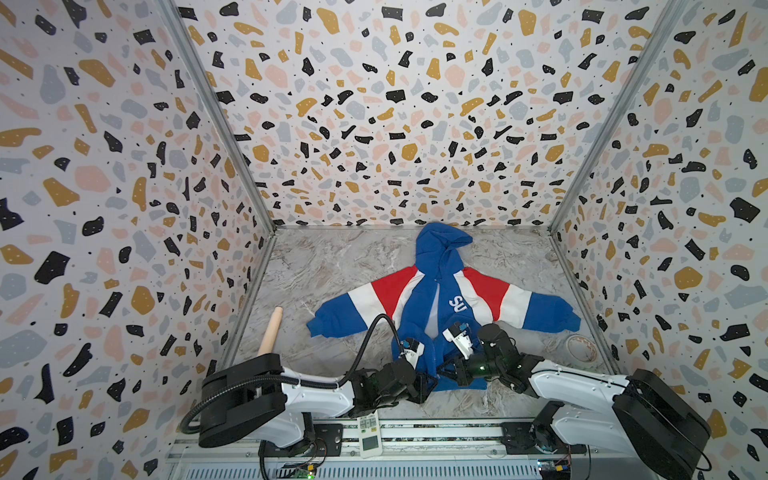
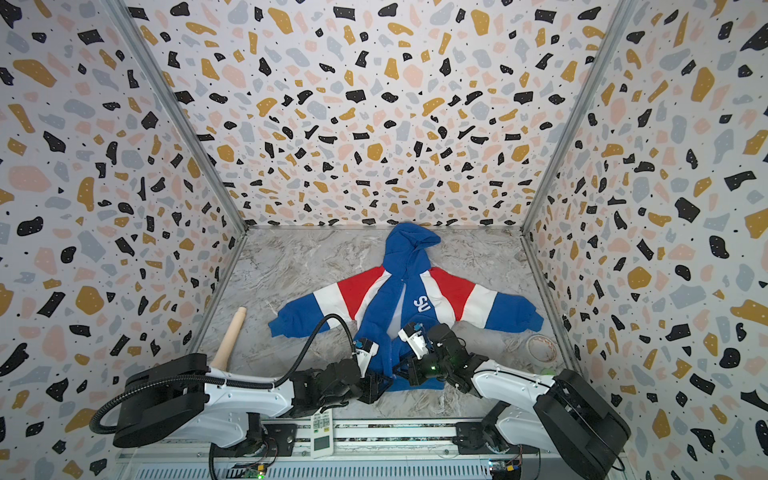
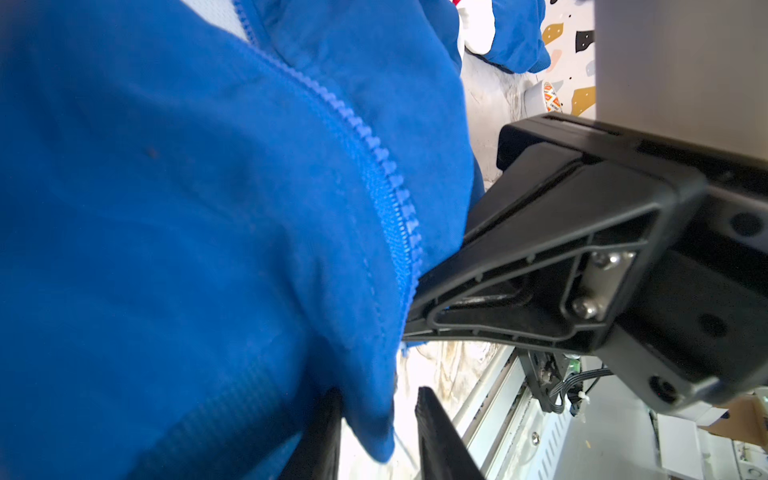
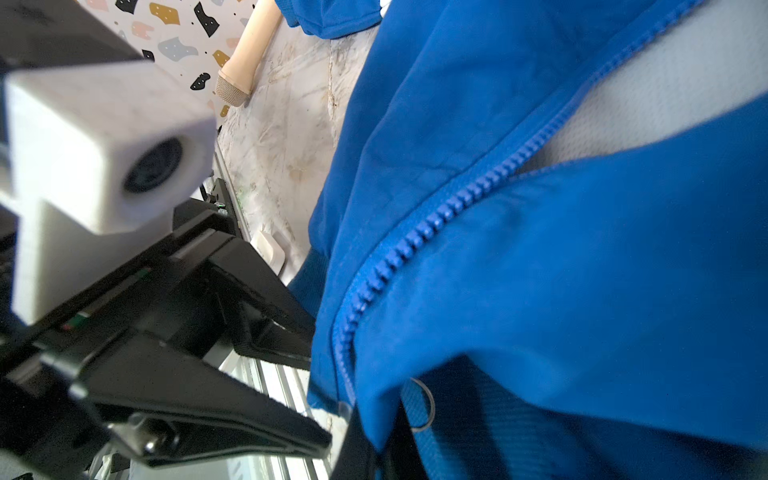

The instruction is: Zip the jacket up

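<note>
Jacket (image 1: 419,307) hem between parted left fingers (image 3: 440,440); right fingers (image 4: 353,453) clamped on it

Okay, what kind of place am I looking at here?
Probably a robot test booth, not a home: terrazzo-print panels box in a marble-look tabletop, with two arms on a metal rail.

Open table (image 1: 332,266): upper left and centre left of floor, passable. Obstacles: jacket (image 1: 419,316) spanning centre to right; wooden pin (image 1: 271,332) along left edge; tape roll (image 1: 581,348) lower right; remote (image 1: 369,432) bottom centre.
</note>
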You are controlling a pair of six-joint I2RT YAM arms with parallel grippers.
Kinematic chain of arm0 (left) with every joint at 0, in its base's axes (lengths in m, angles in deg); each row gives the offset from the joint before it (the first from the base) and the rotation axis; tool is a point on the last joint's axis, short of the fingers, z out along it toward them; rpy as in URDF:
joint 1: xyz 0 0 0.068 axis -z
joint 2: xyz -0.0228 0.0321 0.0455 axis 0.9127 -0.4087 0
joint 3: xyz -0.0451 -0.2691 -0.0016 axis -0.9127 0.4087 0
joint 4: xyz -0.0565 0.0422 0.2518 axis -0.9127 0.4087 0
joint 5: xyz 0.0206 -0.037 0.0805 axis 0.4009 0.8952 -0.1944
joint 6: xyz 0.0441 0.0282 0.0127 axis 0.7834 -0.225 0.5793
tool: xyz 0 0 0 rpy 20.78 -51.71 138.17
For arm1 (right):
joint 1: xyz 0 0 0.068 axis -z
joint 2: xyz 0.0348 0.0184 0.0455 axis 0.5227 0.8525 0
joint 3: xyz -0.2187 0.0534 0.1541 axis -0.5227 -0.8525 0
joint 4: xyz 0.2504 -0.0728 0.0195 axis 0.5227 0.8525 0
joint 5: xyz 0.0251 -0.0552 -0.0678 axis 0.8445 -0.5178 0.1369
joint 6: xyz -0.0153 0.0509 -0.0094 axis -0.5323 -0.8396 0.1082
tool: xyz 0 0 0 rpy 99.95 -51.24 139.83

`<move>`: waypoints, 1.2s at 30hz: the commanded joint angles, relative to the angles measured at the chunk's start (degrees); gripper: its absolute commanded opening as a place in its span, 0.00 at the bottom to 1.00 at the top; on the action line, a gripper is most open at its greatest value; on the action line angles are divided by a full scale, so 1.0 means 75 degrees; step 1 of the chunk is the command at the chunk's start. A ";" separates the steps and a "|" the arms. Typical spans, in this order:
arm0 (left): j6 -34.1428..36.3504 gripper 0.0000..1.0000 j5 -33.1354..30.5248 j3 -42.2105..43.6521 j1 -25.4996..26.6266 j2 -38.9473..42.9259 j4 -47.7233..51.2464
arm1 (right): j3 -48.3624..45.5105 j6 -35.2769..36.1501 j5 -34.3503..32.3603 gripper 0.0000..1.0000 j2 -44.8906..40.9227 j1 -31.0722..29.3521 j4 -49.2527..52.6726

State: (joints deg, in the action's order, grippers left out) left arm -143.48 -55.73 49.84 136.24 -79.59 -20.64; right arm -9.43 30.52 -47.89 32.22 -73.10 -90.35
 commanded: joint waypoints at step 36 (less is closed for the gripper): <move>0.0231 0.00 -0.0771 0.0147 -0.0063 0.0693 -0.0284 | 0.0231 0.0311 -0.0115 0.00 -0.0173 0.0025 0.0500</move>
State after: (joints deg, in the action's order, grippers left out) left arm -142.94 -59.54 49.92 136.18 -77.08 -20.32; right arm -9.41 31.26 -47.61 32.99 -73.10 -89.22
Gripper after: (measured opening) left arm 0.046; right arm 0.048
